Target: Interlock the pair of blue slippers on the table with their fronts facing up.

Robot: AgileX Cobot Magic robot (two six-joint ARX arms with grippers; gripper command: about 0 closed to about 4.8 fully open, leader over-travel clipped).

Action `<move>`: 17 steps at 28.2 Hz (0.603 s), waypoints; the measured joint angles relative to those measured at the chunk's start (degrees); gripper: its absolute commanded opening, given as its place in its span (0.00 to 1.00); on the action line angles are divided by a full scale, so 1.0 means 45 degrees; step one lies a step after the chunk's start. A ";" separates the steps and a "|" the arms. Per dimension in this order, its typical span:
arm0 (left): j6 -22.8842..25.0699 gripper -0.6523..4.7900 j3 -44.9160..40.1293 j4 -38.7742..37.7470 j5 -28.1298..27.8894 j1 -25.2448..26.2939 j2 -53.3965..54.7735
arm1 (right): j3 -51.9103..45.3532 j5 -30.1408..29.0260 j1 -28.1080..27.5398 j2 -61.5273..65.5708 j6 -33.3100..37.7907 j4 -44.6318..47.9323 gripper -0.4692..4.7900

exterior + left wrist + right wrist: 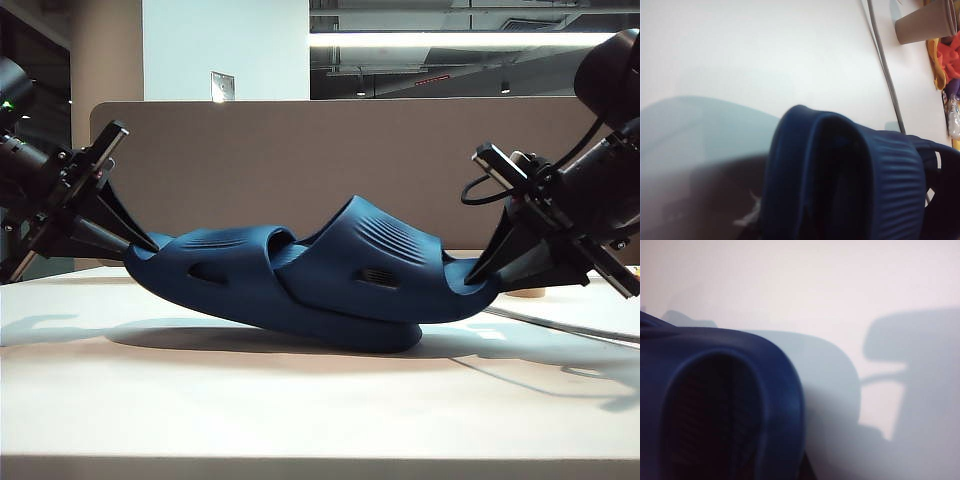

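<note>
The pair of blue slippers sits interlocked above the middle of the white table. The left slipper slopes down to the right, and its low end is at the tabletop. The right slipper lies over it, straps up. My left gripper is shut on the left slipper's raised end. My right gripper is shut on the right slipper's raised end. The left wrist view shows a ribbed strap at its lower right; the right wrist view a dark opening of the slipper at its lower left. The fingertips are hidden in both wrist views.
A brown partition panel stands behind the table. A grey cable runs along the table's right side, with a paper cup and bright orange and red items beyond it.
</note>
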 measured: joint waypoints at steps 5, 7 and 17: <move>0.0000 0.12 0.0010 -0.0005 -0.0243 -0.0121 0.0000 | -0.0005 0.0199 0.0223 0.0005 0.0223 0.0180 0.09; 0.0000 0.12 0.0010 0.0005 -0.0321 -0.0194 0.0000 | -0.0010 0.0199 0.0223 0.0005 0.0350 0.0277 0.09; 0.0000 0.12 0.0010 0.0005 -0.0495 -0.0262 0.0000 | -0.0039 0.0622 0.0617 0.0010 0.0559 0.0495 0.09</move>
